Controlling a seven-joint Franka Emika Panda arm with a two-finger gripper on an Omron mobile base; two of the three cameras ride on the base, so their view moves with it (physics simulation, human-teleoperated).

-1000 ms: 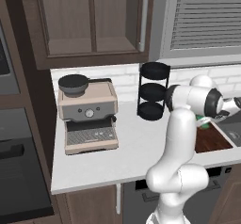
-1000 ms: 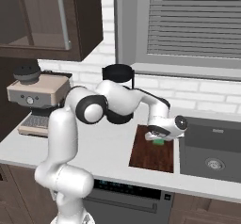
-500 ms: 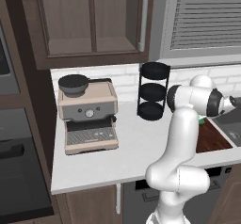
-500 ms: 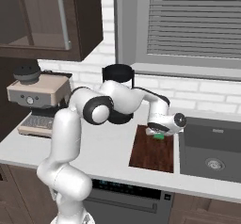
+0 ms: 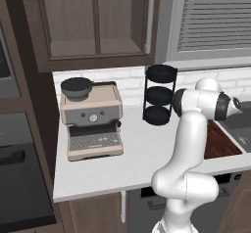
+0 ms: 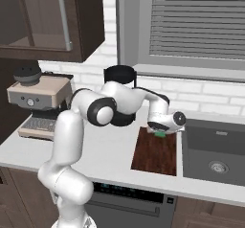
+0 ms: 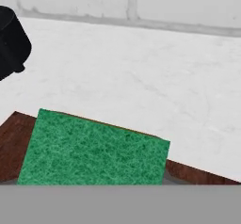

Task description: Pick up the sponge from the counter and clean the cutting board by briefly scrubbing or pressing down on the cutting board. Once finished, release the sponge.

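Note:
The sponge [image 6: 160, 134] shows its green top at the far end of the dark reddish-brown cutting board [image 6: 155, 153], close to the wall. My gripper [image 6: 163, 130] sits right on the sponge, shut on it. In the hand view the green sponge [image 7: 94, 152] lies close up across the lower frame, over the cutting board [image 7: 9, 145]. The white counter [image 7: 141, 77] runs beyond it to the tiled wall. In the left base view the cutting board [image 5: 218, 144] lies partly behind my forearm.
A black three-tier round rack [image 5: 159, 95] stands at the wall just left of the board, and its edge [image 7: 9, 39] appears in the hand view. A coffee machine [image 5: 91, 119] stands at the counter's left. A sink [image 6: 215, 150] borders the board on the right.
The hand has slid a short way along the board toward the wall, carrying the sponge with it. The grip looks unchanged.

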